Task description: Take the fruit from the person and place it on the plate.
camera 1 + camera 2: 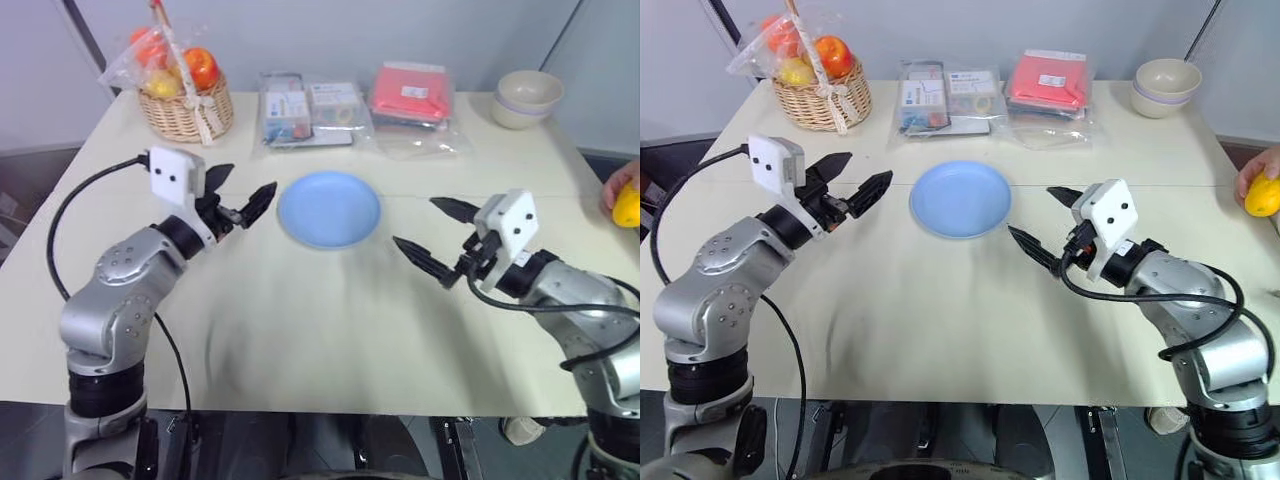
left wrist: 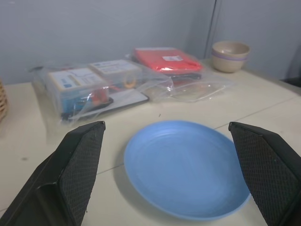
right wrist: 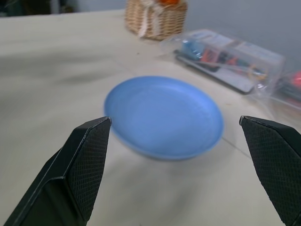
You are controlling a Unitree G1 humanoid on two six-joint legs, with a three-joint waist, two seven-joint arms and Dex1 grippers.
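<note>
Table (image 1: 300, 340); both arms level, fingers spread, flanking plate (image 1: 329, 208).

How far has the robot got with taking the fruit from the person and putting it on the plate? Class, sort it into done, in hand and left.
Done: nothing yet; the plate lies bare.
In hand: the person's hand holds the fruit at the table's right edge. The left gripper and right gripper hang open over the table, holding nothing.
Left: reach the fruit, grip it, carry it over and set it on the plate.
</note>
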